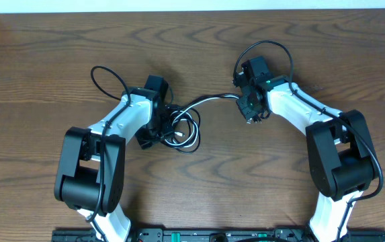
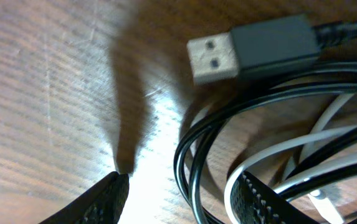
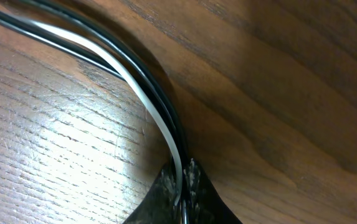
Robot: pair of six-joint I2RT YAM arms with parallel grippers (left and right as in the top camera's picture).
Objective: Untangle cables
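Note:
The cables (image 1: 182, 128) lie in a small black and white coil on the wooden table (image 1: 44, 60). My left gripper (image 1: 160, 132) hangs at the coil's left edge. In the left wrist view that gripper (image 2: 181, 200) is open, with black loops (image 2: 187, 155) lying on the wood between its fingertips (image 2: 106, 199). A white strand (image 2: 303, 144) curves past the right finger, and a USB plug (image 2: 253, 48) rests above. White and black strands (image 1: 212, 99) run from the coil to my right gripper (image 1: 250, 107). In the right wrist view this gripper (image 3: 183, 182) is shut on those strands (image 3: 134, 81).
A thick black wire (image 1: 105, 77) fixed to the left arm loops over the table behind it, and another (image 1: 273, 54) arches over the right arm. The table's back edge (image 1: 192, 11) meets a white surface.

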